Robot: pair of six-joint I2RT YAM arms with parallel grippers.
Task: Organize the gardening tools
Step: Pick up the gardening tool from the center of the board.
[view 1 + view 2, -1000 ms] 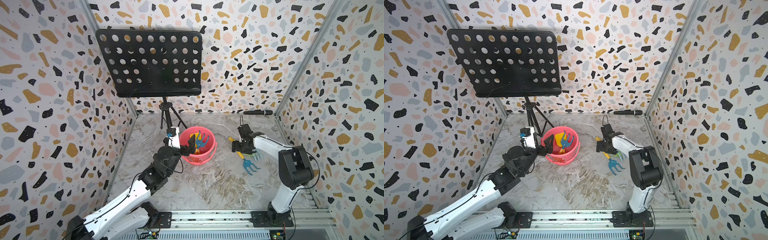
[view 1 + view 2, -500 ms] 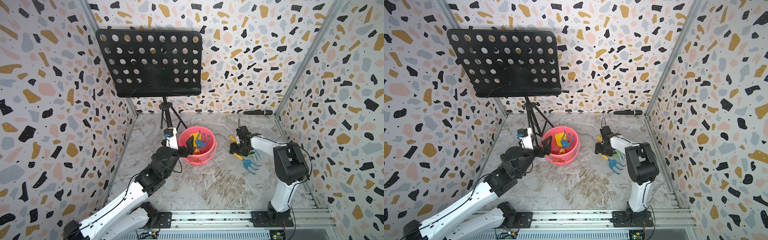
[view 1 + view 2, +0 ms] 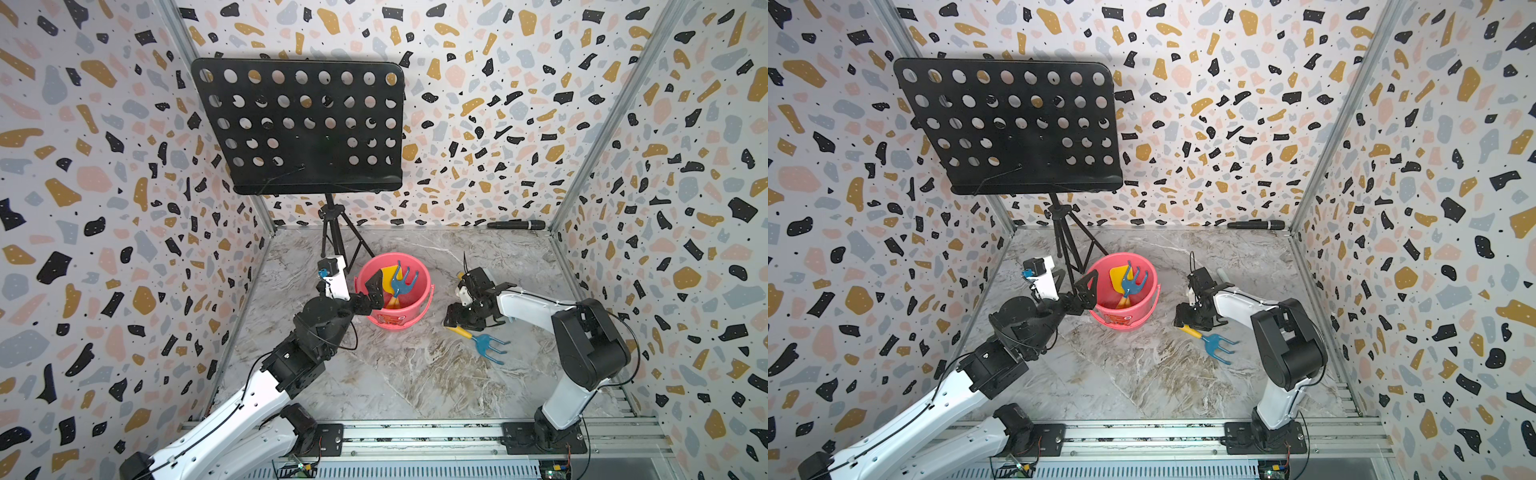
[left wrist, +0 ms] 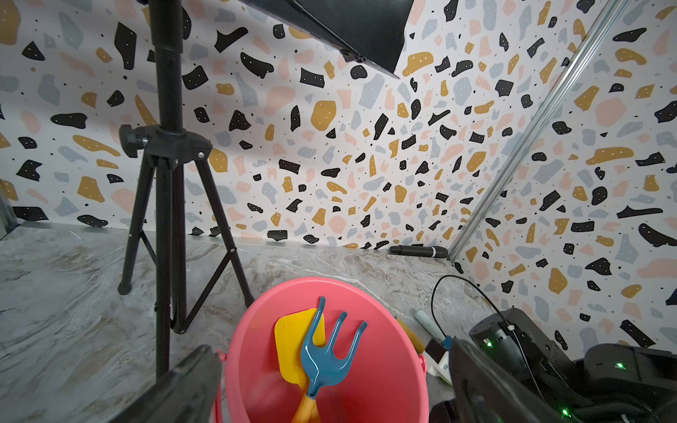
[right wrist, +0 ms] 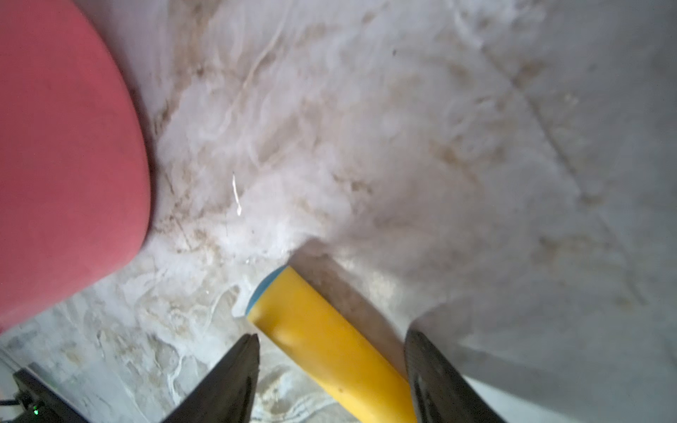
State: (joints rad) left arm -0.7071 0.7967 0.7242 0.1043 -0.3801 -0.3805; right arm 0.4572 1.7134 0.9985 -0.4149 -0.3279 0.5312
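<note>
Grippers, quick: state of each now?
Left gripper: open, empty, at the bucket.
Right gripper: open, straddling the yellow handle of the loose blue rake.

Bucket: pink-red plastic, smooth, soft sheen inside.
Blue rake in the bucket: glossy moulded plastic with bright highlights.
Yellow shovel: plastic, flatter finish.
Blue rake on the floor: shiny plastic head, smooth yellow plastic handle.
Floor: marble-look sheet, smooth, faint gloss.
Walls: printed terrazzo pattern, matt, paper-like.
Music stand desk: black perforated sheet, looks like painted metal, satin.
Tripod: black tubes, semi-gloss; joints are matt plastic.
Corner rail: bare brushed aluminium.
Microphone: matt black.
Right arm shell: glossy white; joints are matt black.
</note>
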